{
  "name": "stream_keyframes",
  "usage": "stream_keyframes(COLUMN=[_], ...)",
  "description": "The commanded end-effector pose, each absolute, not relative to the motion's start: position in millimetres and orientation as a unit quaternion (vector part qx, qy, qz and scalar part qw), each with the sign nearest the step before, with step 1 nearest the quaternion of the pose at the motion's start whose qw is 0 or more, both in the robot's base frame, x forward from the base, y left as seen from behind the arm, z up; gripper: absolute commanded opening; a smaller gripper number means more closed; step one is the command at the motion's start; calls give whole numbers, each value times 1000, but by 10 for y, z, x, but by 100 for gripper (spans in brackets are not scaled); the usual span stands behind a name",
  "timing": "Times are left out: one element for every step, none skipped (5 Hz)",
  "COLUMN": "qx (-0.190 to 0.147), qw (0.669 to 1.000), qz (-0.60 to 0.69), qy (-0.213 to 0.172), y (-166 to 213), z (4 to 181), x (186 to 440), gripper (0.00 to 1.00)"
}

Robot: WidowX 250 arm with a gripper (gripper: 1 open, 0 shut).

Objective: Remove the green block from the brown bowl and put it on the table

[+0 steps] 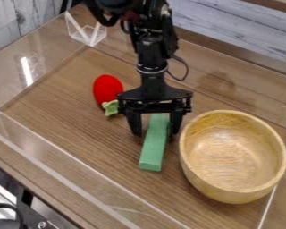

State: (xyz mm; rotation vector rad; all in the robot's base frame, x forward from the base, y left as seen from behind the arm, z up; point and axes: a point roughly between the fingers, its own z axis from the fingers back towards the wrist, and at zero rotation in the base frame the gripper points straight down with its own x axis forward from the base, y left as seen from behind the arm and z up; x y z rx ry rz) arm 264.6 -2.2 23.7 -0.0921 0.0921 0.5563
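Observation:
The green block (154, 145) lies flat on the table (74, 134), just left of the brown bowl (234, 155). The bowl is a round tan wooden one with nothing inside it. My gripper (154, 119) hangs straight down over the block's far end, its black fingers spread wide on either side of the block and gripping nothing. The block's upper end sits between the fingertips.
A red strawberry-like toy (106, 88) with green leaves rests on the table just left of the gripper. Low clear acrylic walls (26, 63) edge the tabletop at the left, front and back. The bowl stands near the right wall.

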Motion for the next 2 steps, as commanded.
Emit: stream_keyframes(qx=[-53, -56], qw=[955, 950], qz=[293, 308], qy=[12, 11], y=[-82, -156], z=[506, 635], x=[2737, 2704], gripper=[0, 0])
